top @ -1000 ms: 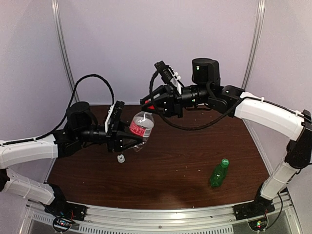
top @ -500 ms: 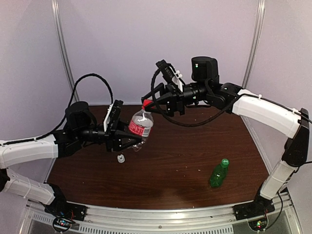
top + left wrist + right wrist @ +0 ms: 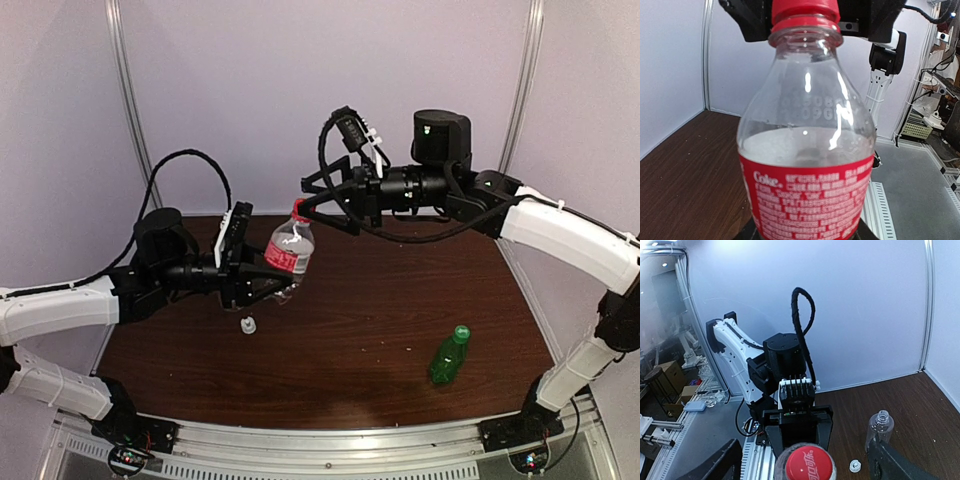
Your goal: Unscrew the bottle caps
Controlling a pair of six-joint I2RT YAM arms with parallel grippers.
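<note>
My left gripper (image 3: pixel 262 272) is shut on a clear Coke bottle (image 3: pixel 806 150) with a red label, holding it up above the table. Its round red cap (image 3: pixel 805 463) sits on the neck. My right gripper (image 3: pixel 309 202) is open right at that cap, one finger (image 3: pixel 716 466) well out to either side and neither touching it. On the table stands a small clear bottle (image 3: pixel 879 427) with an open neck, and a white nozzle-shaped cap (image 3: pixel 247 325) lies beside it. A green bottle (image 3: pixel 448 358) with its green cap (image 3: pixel 461 331) on stands at the front right.
The brown table (image 3: pixel 360 320) ends at a metal rail (image 3: pixel 330 440) along the front. White walls and frame posts (image 3: pixel 128 110) close in the back and sides.
My right gripper has gone from shut on the red cap to wide open and has drawn back a little to the right. The red cap stays on the bottle. The left arm has not moved.
</note>
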